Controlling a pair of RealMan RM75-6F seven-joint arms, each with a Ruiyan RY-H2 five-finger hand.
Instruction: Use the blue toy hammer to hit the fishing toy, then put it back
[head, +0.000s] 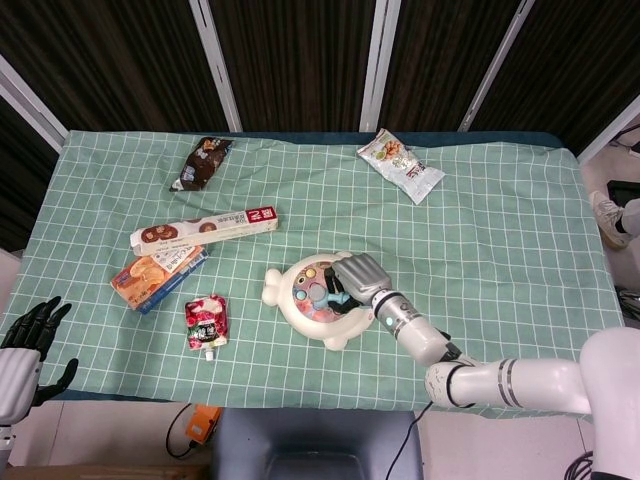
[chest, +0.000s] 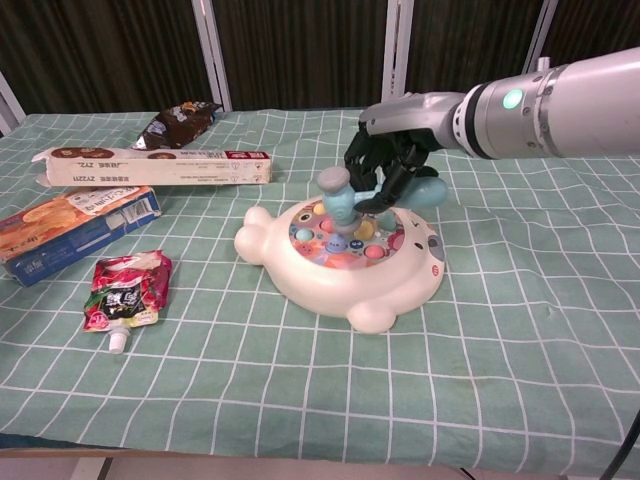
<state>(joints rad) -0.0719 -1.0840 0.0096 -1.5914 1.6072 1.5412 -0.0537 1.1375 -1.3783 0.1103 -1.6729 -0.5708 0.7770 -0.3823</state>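
The fishing toy (chest: 340, 262) (head: 305, 312) is a white, animal-shaped tray with coloured pegs on a pink top, lying near the table's middle. My right hand (chest: 385, 160) (head: 360, 275) grips the handle of the blue toy hammer (chest: 337, 199) (head: 333, 293). The hammer's head is down on the pegs at the toy's back middle. My left hand (head: 28, 345), with dark fingers spread and nothing in them, hangs off the table's front left corner, seen only in the head view.
A long red-and-white box (chest: 155, 166), a blue-orange snack box (chest: 70, 228) and a red drink pouch (chest: 125, 290) lie left of the toy. A dark snack bag (chest: 178, 122) sits at the back left, a white bag (head: 400, 165) at the back right.
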